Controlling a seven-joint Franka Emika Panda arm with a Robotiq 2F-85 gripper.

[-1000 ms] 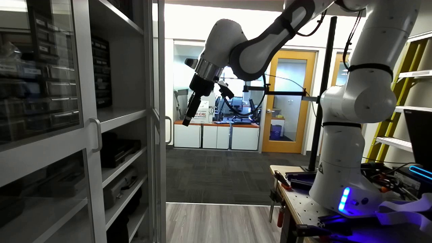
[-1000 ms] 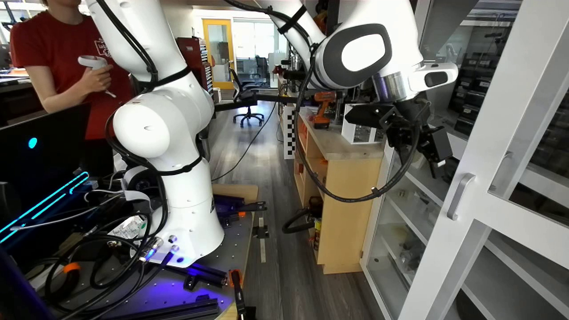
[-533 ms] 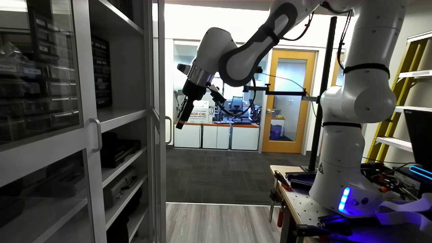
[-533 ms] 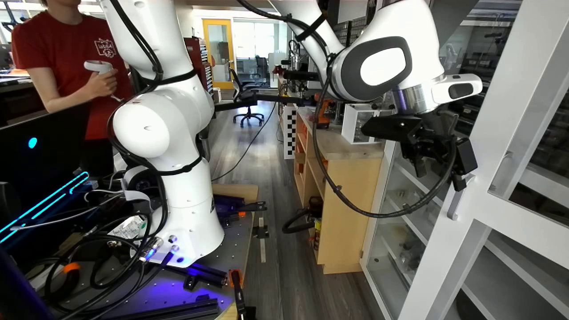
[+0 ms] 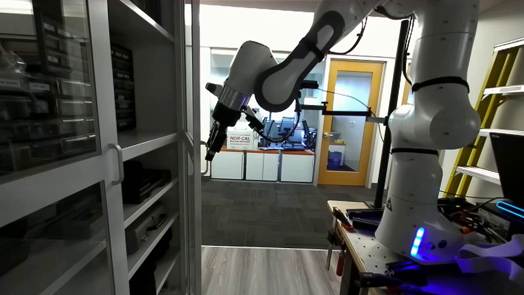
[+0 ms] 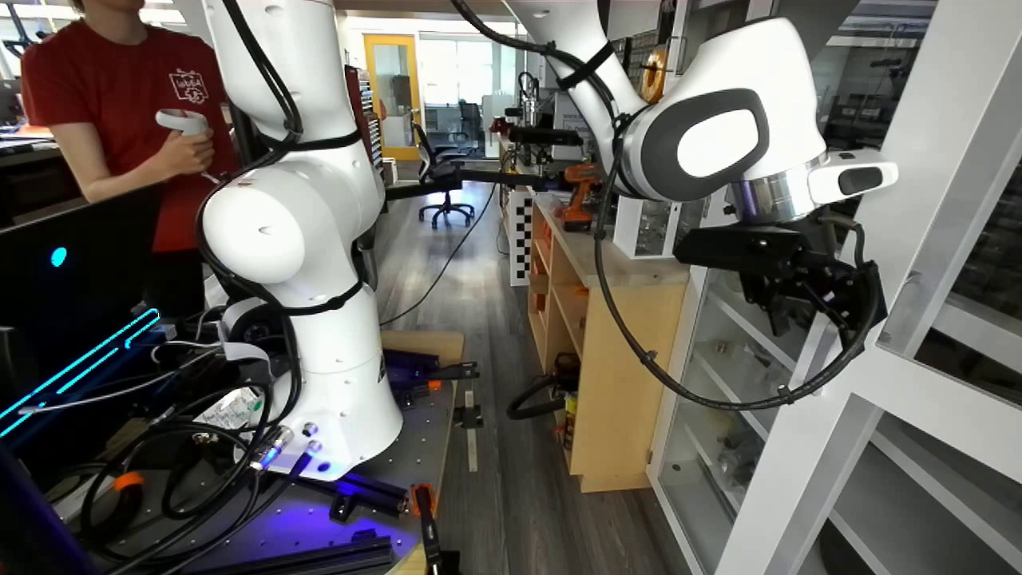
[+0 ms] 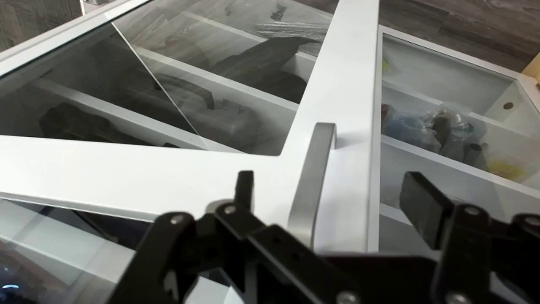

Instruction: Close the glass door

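Note:
The glass door, with a white frame, stands out from the cabinet nearly edge-on in an exterior view [image 5: 197, 229]. It also shows in an exterior view [image 6: 798, 455] and close up in the wrist view [image 7: 354, 63]. Its vertical metal handle [image 7: 313, 177] runs between my open fingers in the wrist view, nearer the left one. My gripper [image 7: 329, 181] is open and empty, also seen at the door handle in both exterior views [image 5: 209, 157] [image 6: 814, 334]. The gripper partly hides the handle there. Whether the fingers reach around the handle in depth, I cannot tell.
The matching cabinet door [image 5: 61, 188] stands at the near left, with open shelves [image 5: 147, 141] between. A dark cable [image 6: 648, 361] loops below my wrist. A wooden shelf unit [image 6: 631, 383] stands beside the cabinet. A black pole [image 5: 395, 102] rises from the workbench [image 5: 356, 246].
My arm has swung toward the door and slightly down, bringing the open gripper to its handle. The door has not visibly moved.

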